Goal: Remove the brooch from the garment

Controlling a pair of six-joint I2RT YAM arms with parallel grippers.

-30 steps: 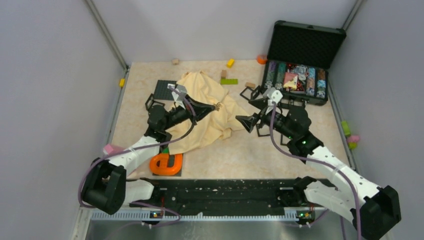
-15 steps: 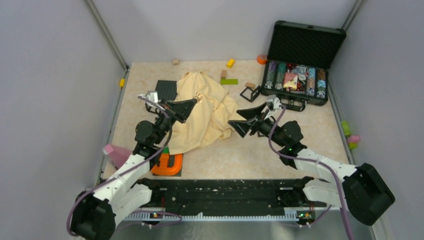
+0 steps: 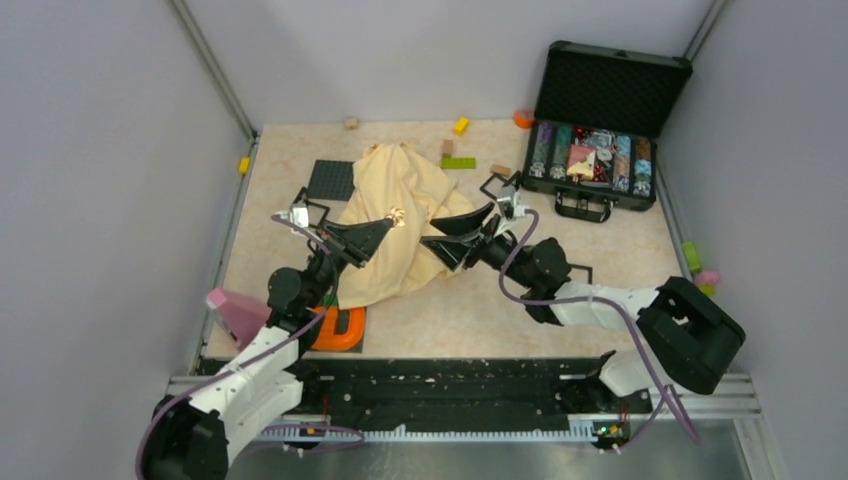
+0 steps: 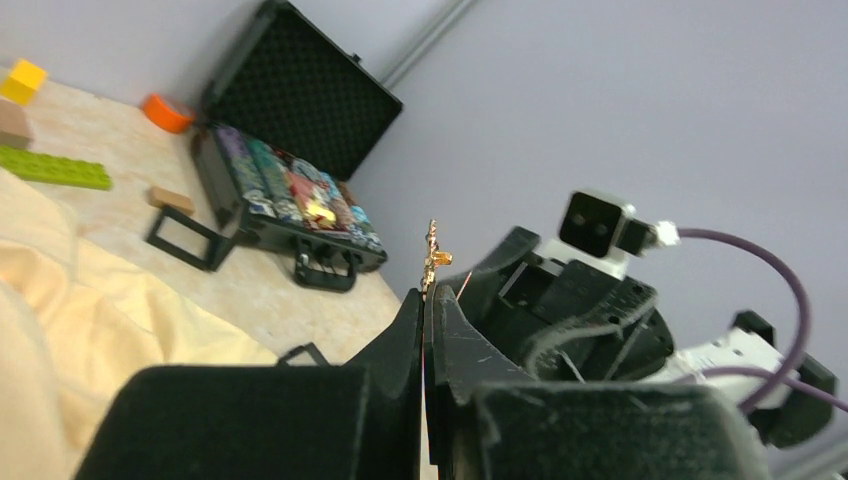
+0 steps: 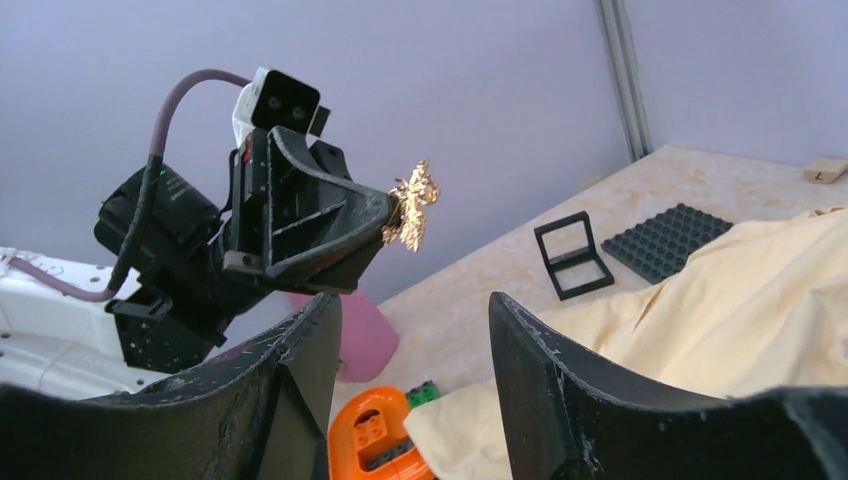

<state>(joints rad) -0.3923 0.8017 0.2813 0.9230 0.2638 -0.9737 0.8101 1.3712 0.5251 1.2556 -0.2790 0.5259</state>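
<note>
Top external view: nearest the arm bases, an orange toy point(image 3: 335, 328) and a pink block point(image 3: 236, 311) lie at the left of the worktop point(image 3: 520, 300), beside the left arm. Farther in, the left claw point(image 3: 386, 224) is pinched tight on the brooch point(image 3: 394, 216), a tiny gold star-like piece sticking out past the fingertips. It is held up in the air above the garment point(image 3: 415, 180), apart from the cloth. The right claw point(image 3: 436, 232) faces it from the right, jaws standing apart with nothing between them, tips near the brooch but not touching. From the right wrist, that claw's two fingers point(image 5: 300, 380) frame a gap, and beyond it the brooch shows against the grey wall. From the left wrist, the brooch stands upright from the closed tips. The pale yellow garment lies crumpled mid-worktop, its near edge just beside the orange toy. At its far left corner sits a black baseplate point(image 3: 332, 180). Beyond lie a green brick point(image 3: 459, 163) and a yellow brick point(image 3: 461, 126). An open black case point(image 3: 612, 92) stands at the far right.
</note>
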